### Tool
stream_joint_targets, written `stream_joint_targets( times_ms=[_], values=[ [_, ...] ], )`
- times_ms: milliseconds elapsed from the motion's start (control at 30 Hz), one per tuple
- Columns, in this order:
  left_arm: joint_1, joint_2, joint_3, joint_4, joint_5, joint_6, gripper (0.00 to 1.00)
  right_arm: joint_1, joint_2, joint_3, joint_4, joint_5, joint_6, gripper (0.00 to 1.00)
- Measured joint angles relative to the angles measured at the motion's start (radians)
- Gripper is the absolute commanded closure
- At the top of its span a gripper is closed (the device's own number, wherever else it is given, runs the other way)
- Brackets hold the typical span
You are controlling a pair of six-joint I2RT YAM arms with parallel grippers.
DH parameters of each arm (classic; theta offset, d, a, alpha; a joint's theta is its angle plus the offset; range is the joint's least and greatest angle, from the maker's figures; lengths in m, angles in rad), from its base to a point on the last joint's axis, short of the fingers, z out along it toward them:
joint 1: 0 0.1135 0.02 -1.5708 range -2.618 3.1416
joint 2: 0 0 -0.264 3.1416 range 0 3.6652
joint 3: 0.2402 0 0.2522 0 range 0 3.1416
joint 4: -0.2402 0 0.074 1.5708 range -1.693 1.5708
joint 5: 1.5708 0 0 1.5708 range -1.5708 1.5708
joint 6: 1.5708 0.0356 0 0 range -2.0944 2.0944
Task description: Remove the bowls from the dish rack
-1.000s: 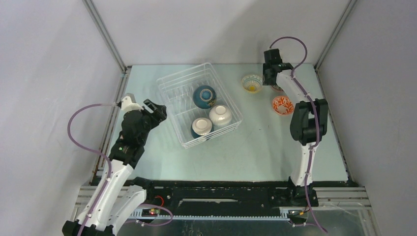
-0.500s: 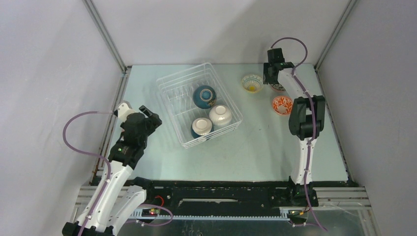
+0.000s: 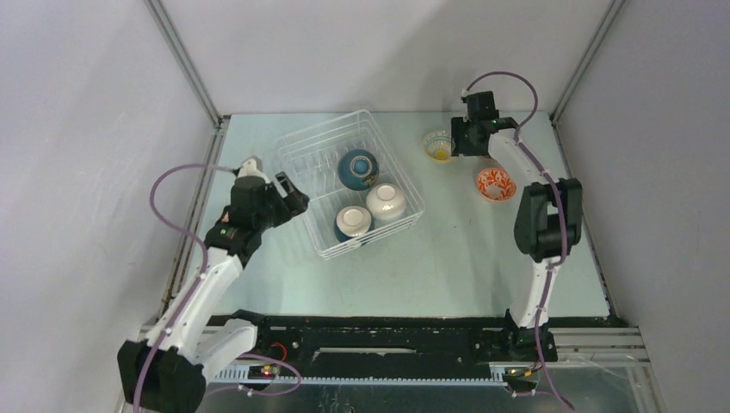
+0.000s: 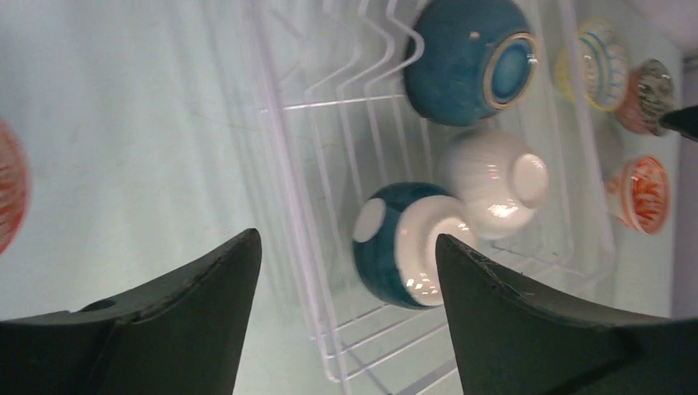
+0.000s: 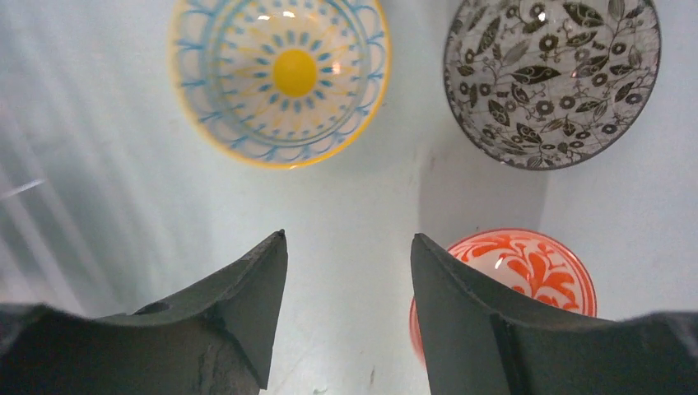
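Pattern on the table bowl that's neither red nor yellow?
Dark leaf-and-flower print on the pale bowl; clearest in right wrist view.

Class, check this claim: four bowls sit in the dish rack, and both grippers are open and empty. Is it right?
Not quite: three bowls sit in the dish rack, a dark teal bowl, a white bowl and a teal-and-white bowl, as the top external view shows. The left gripper and right gripper are indeed open and empty.

left hand [image 4: 346, 239] hangs open above the dish rack [image 4: 280, 189]. inside lie a dark teal bowl [image 4: 461, 62], a white bowl [image 4: 494, 181] and a teal-and-white bowl [image 4: 403, 243], feet showing. beyond stand a yellow bowl [image 4: 599, 62] and a red bowl [image 4: 644, 193].
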Motion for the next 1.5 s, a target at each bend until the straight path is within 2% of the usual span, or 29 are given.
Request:
stream_joint_targets(
  times_ms=[167, 333, 433, 467, 533, 733, 900, 1167, 1333, 1500],
  values=[
    [-0.013, 0.125, 0.080, 0.097, 0.114, 0.010, 0.01, 0.030, -0.180, -0.066, 0.037, -0.106, 0.013, 0.32],
    [-0.074, 0.316, 0.218, 0.164, 0.138, 0.017, 0.00, 0.095, -0.324, -0.167, 0.118, -0.171, 0.035, 0.17],
    [-0.117, 0.431, 0.296, 0.183, 0.130, 0.031, 0.00, 0.140, -0.359, -0.221, 0.153, -0.215, 0.056, 0.09],
    [-0.130, 0.468, 0.325, 0.182, 0.127, 0.035, 0.00, 0.153, -0.366, -0.241, 0.167, -0.236, 0.064, 0.03],
    [-0.146, 0.533, 0.382, 0.180, 0.121, 0.045, 0.00, 0.161, -0.382, -0.293, 0.194, -0.274, 0.083, 0.01],
    [-0.160, 0.698, 0.565, 0.154, 0.105, 0.096, 0.07, 0.154, -0.459, -0.424, 0.243, -0.364, 0.139, 0.00],
    [-0.160, 0.814, 0.696, 0.122, 0.105, 0.142, 0.11, 0.177, -0.500, -0.446, 0.291, -0.396, 0.172, 0.01],
    [-0.156, 0.879, 0.712, 0.082, 0.116, 0.198, 0.16, 0.225, -0.490, -0.455, 0.365, -0.450, 0.219, 0.07],
    [-0.116, 0.888, 0.712, 0.073, 0.202, 0.222, 0.20, 0.280, -0.449, -0.455, 0.423, -0.438, 0.265, 0.10],
    [-0.036, 0.888, 0.712, 0.094, 0.295, 0.219, 0.21, 0.320, -0.383, -0.455, 0.503, -0.417, 0.318, 0.21]
  ],
)
